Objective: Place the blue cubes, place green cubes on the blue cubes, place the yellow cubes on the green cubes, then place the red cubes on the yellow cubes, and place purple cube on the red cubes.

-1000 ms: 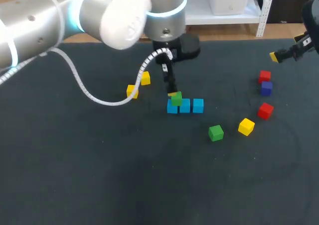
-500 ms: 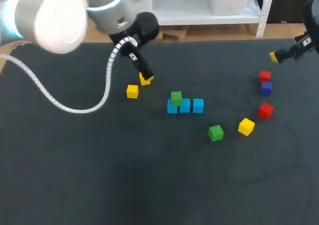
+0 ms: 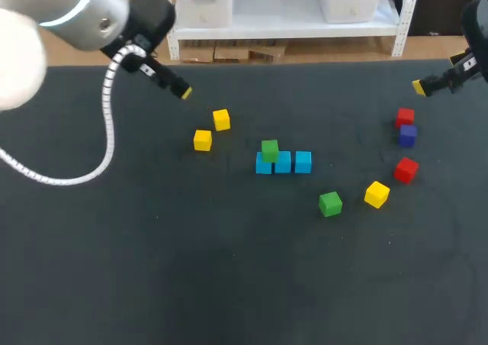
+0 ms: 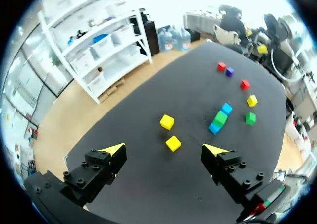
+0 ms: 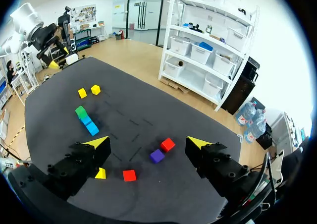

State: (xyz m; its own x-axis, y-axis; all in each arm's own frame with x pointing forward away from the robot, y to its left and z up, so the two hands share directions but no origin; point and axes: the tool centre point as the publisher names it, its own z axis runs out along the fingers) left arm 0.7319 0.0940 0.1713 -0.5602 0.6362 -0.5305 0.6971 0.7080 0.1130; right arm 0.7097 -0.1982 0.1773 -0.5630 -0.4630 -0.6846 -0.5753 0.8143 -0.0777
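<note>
The left gripper has pulled away from the stack to the far left of the table. It has left a green cube on the left end of the row of three blue cubes. The right gripper has kept its place at the far right.

In the head view, two yellow cubes lie close together, left of the row. The second green cube and a third yellow cube sit nearer, to the right. The purple cube lies just beside the far red cube, with the other red cube nearer.

In the left wrist view, the left gripper's fingers are spread wide and hold nothing. The yellow pair is ahead of them and the row lies beyond.

In the right wrist view, the right gripper is likewise wide open and empty, with the purple cube and far red cube ahead of it.

The likeliest trouble is at the row. The next green cube has to go down right beside the placed one, so a finger that comes down slightly off could push it off its blue cube or shove the row out of line. Later layers would then have a poor base. In the tight pairs, yellow with yellow and purple with red, a finger could nudge the neighbouring cube during a pick.
</note>
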